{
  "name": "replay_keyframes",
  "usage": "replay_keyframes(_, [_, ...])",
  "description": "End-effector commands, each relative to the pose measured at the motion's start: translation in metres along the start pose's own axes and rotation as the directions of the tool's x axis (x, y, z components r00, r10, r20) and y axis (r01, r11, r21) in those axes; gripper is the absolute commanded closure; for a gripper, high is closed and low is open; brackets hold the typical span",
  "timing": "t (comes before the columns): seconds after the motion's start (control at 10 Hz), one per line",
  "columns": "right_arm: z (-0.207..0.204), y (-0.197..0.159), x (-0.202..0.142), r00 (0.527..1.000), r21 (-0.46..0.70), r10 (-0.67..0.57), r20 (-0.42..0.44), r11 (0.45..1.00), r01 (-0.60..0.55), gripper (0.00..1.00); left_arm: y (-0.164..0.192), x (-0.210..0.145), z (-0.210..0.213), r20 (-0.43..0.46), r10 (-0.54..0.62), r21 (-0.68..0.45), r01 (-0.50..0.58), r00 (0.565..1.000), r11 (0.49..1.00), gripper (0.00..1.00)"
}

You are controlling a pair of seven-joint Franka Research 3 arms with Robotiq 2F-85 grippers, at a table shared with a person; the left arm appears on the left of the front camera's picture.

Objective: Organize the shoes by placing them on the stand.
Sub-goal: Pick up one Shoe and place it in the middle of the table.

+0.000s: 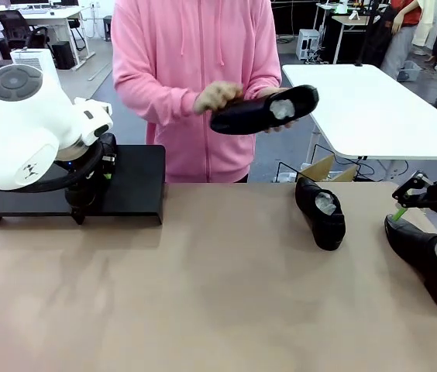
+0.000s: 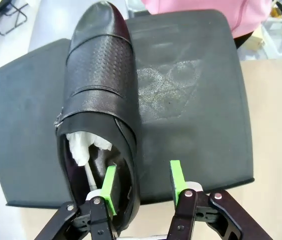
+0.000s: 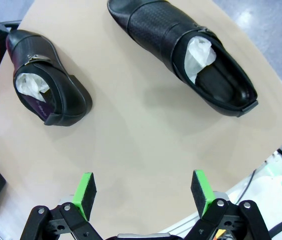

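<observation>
Near right, the right gripper (image 1: 426, 230) hangs with its jaws spread wide and nothing between them, just above the right shoe (image 1: 428, 263), which lies opening-up on the table (image 1: 203, 294). Left of it and a little farther, the middle shoe (image 1: 321, 213) lies alone on bare table. At far left the stand (image 1: 137, 182) carries the stand shoe (image 2: 101, 85), sole down, toe pointing far, heel at the stand's near edge. The left gripper (image 2: 142, 180) sits over that heel with its jaws part-spread. The inner pad (image 2: 110, 185) is inside the opening and the outer pad (image 2: 176, 175) is outside. A strip of stand shows between the outer pad and the leather, so the heel wall appears released, not pinched. The step in hand is judged to be the withdrawal after placing this first shoe. It calls for a straight upward lift, since any sideways drift would let the inner pad catch the heel wall and skew or tip the shoe. The bare part of the stand to the shoe's right should be kept free for the other three. Farthest off, a person's hands (image 1: 218, 97) hold the held shoe (image 1: 265, 108) in the air beyond the table's far edge.
</observation>
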State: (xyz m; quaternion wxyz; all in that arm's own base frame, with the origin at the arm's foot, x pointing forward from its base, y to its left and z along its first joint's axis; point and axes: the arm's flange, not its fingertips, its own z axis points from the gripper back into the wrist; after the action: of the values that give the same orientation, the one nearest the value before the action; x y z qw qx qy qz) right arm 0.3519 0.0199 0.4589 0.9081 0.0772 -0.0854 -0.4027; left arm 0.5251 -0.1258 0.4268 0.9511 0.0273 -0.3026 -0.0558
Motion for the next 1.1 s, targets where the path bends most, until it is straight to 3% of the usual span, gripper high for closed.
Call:
replay_keyframes(0.0, [0.0,0.0,-0.001,1.0,-0.002,0.001,0.007,1.0,-0.001,0.0,0.003,0.007,0.002,0.004,-0.015,0.007,0.015,1.0,1.0,0.47])
replay_keyframes(0.4, [0.0,0.0,-0.001,1.0,-0.002,0.001,0.007,1.0,-0.001,0.0,0.0,0.002,-0.001,0.001,-0.002,-0.001,0.002,1.0,1.0,0.47])
replay_keyframes(0.6, [0.0,0.0,-0.001,1.0,-0.002,0.001,0.007,1.0,-0.001,0.0,-0.048,0.001,0.055,0.073,-0.004,-0.052,0.008,0.997,0.999,0.47])
replay_keyframes(0.7, [0.0,0.0,-0.001,1.0,-0.002,0.001,0.007,1.0,-0.001,0.0,-0.063,-0.005,0.08,0.06,0.022,-0.105,-0.015,0.998,0.994,0.47])
replay_keyframes(0.8, [0.0,0.0,-0.001,1.0,-0.002,0.001,0.007,1.0,-0.001,0.0,-0.073,-0.013,0.099,0.006,0.067,-0.158,-0.065,0.998,0.985,0.47])
replay_keyframes(1.0, [0.0,0.0,-0.001,1.0,-0.002,0.001,0.007,1.0,-0.001,0.0,-0.084,-0.028,0.126,-0.181,0.097,-0.256,-0.142,0.979,0.956,0.47])
